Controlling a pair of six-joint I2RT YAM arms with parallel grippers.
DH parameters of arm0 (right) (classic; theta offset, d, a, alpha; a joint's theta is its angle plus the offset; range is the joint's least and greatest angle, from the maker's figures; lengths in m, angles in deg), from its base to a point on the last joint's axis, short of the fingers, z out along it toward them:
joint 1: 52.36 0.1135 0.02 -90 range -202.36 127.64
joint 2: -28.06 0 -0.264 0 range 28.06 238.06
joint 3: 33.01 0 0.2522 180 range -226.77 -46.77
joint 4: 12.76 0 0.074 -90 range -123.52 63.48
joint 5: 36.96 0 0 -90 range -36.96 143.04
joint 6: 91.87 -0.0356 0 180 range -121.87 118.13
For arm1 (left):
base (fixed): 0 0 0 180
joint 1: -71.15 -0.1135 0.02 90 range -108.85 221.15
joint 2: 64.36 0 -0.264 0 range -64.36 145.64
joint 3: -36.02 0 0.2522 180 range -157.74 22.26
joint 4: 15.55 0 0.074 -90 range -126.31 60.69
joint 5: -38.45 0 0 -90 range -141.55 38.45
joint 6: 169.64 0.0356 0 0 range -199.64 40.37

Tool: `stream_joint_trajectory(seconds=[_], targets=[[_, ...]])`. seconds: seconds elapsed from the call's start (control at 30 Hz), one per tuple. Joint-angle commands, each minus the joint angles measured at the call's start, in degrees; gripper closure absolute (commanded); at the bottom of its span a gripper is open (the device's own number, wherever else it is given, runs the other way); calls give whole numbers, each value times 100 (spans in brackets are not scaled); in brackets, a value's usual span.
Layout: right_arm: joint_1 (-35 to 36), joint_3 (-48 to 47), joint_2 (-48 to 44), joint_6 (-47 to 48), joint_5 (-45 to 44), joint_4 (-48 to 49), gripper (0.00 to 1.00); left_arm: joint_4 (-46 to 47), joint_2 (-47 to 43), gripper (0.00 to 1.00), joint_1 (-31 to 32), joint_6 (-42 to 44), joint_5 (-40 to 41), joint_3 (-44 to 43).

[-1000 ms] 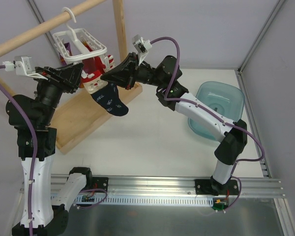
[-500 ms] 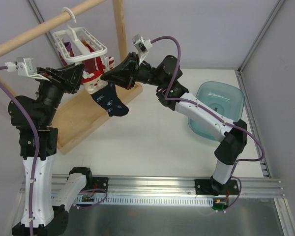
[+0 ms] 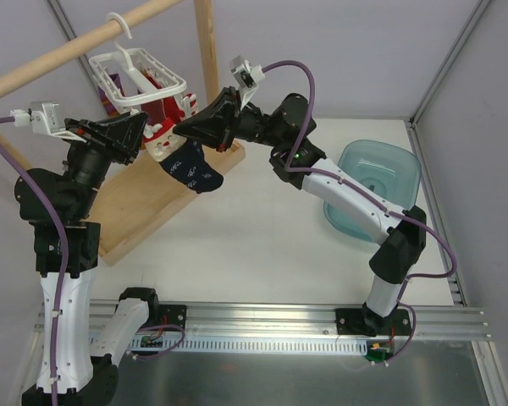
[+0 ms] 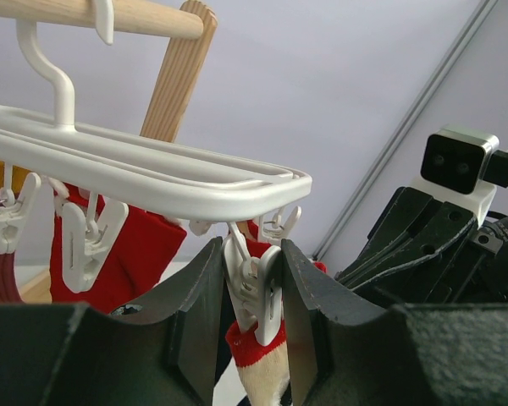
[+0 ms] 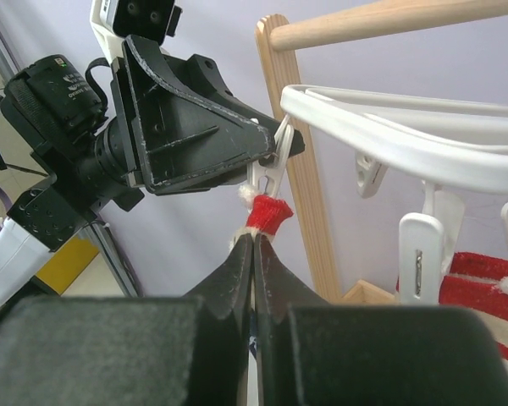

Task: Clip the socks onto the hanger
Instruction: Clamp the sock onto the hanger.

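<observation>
Beneath the wooden rod [image 3: 68, 51], left gripper [image 4: 252, 254] squeezes a hanger [image 4: 152, 178] clip [image 4: 258, 296], right gripper [image 5: 254, 238] pinches the sock [image 5: 267, 216] at it, not yet clipped.

Light: bright, even and diffuse; the white surface [image 3: 262, 245] is lit without glare.
Shadows: only faint, soft-edged ones are cast on it.
Focus: the top view is sharp; the near fingers [image 4: 195, 330] in both wrist views are rendered dark and slightly soft.
</observation>
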Motion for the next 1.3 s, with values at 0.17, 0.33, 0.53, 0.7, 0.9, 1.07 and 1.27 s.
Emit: stream_joint_trajectory(seconds=[0.17, 0.33, 0.53, 0.7, 0.9, 1.07, 1.27], targets=[[-17, -361, -107, 114, -87, 376, 99, 378, -109, 100, 41, -116, -272, -45], [-17, -309, -81, 106, -131, 499, 99, 387, -109, 100, 41, -177, -263, -62], [-17, -309, 50, 106, -175, 675, 99, 378, -100, 100, 41, -423, -211, -80], [-17, -247, 51, 158, -201, 701, 99, 378, -56, 100, 41, -573, -176, -115], [-17, -186, -2, 308, -245, 640, 99, 378, -57, 100, 41, -626, -193, -133], [-8, -265, 25, 413, -316, 578, 99, 378, -48, 100, 41, -652, -219, -54], [-17, -370, 104, 448, -333, 516, 99, 387, -39, 100, 41, -635, -228, -10]])
